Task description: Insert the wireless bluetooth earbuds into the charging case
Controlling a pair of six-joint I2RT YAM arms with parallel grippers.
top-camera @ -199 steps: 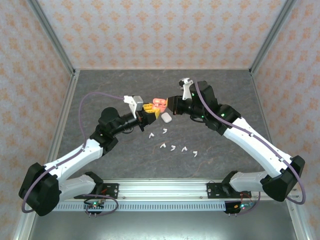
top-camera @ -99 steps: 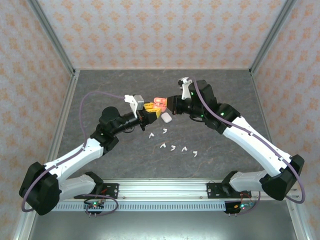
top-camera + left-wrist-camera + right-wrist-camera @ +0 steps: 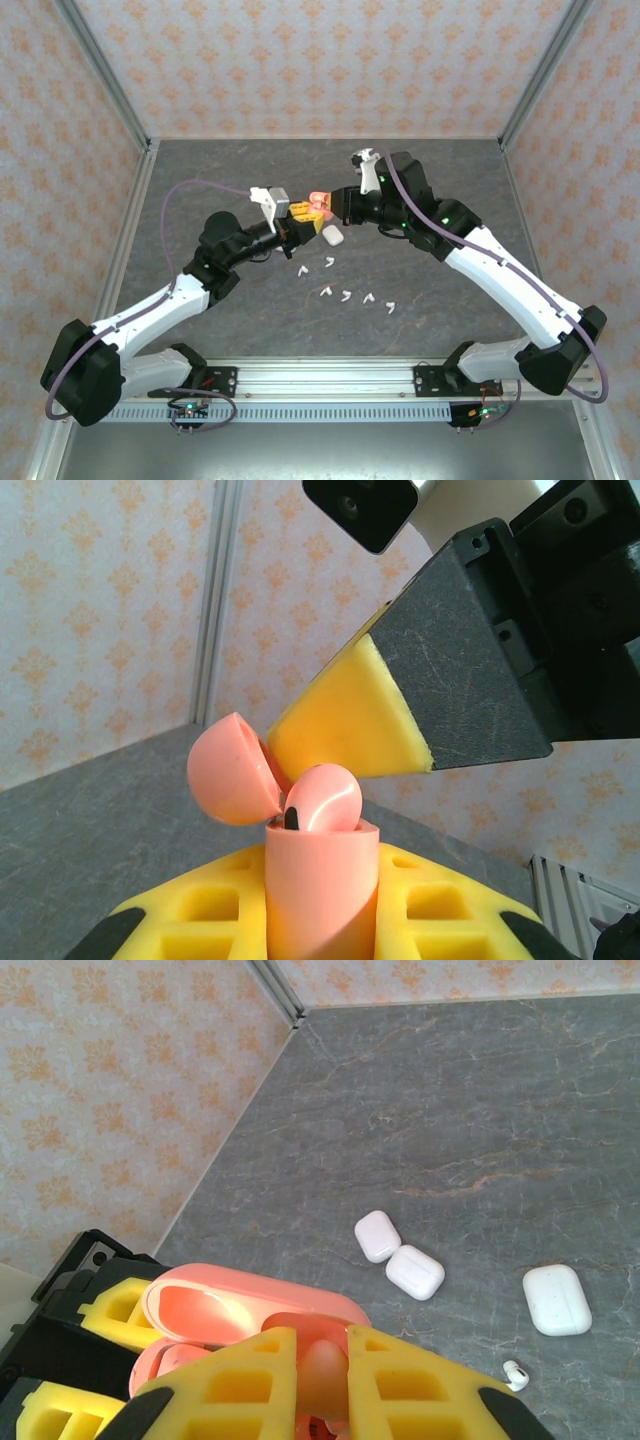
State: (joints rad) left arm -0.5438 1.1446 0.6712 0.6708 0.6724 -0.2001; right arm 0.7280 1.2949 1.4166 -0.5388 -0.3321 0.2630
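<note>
A: Case (image 3: 320, 900) location?
B: Middle of the top view, upright in the left jaws, which are clenched on its body. The lid (image 3: 228, 770) is swung open toward frame left.
A: And the pink earbud (image 3: 322, 798)?
B: Pinched in the right jaws, head poking from the case mouth, directly beneath those jaws. Its long axis looks in line with the case's, so a straight downward press should seat it. White earbuds (image 3: 346, 296) lie on the surface (image 3: 200, 180), lower in frame.

No lettering, label, brand mark, number or sign is legible on the pink case (image 3: 320, 900), the white cases (image 3: 557, 1300) or the desk (image 3: 480, 1080).
</note>
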